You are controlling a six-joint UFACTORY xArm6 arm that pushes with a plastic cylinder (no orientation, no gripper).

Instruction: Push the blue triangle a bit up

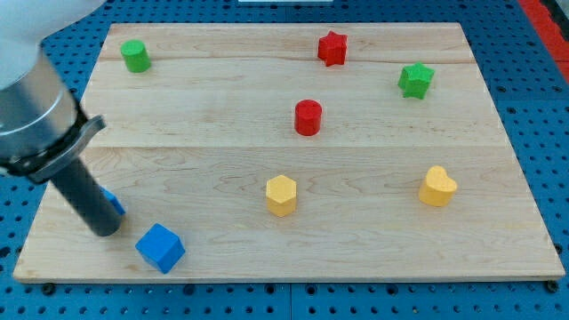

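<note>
My arm comes in from the view's top left, a pale housing narrowing to a grey metal collar and then to the straight dark rod, which slants down and toward the view's right. My tip [108, 228] rests at the lower left part of the wooden surface [373, 249]. There are no fingers on this rig, so nothing is clenched or released; the rod alone meets the blocks.

The blue triangle [113, 204] is mostly hidden behind the rod: only a small blue wedge shows on the rod's right side, just above my tip and touching or nearly touching it; I cannot tell which. Its shape cannot be confirmed from what shows.

Taking the blue triangle as landmark: a blue cube [160, 247] lies just to its lower right, close to my tip but apart from it. A yellow hexagonal block [281, 195] sits well to its right at about the same height, and a yellow heart-shaped block [437, 187] farther right again. A red cylinder [308, 117] stands up and to the right, a red star [332, 48] beyond that, and a green star [415, 80] far to the upper right. A green cylinder [135, 56] stands almost straight above it, near the surface's top edge.

No writing or labels can be read anywhere.
</note>
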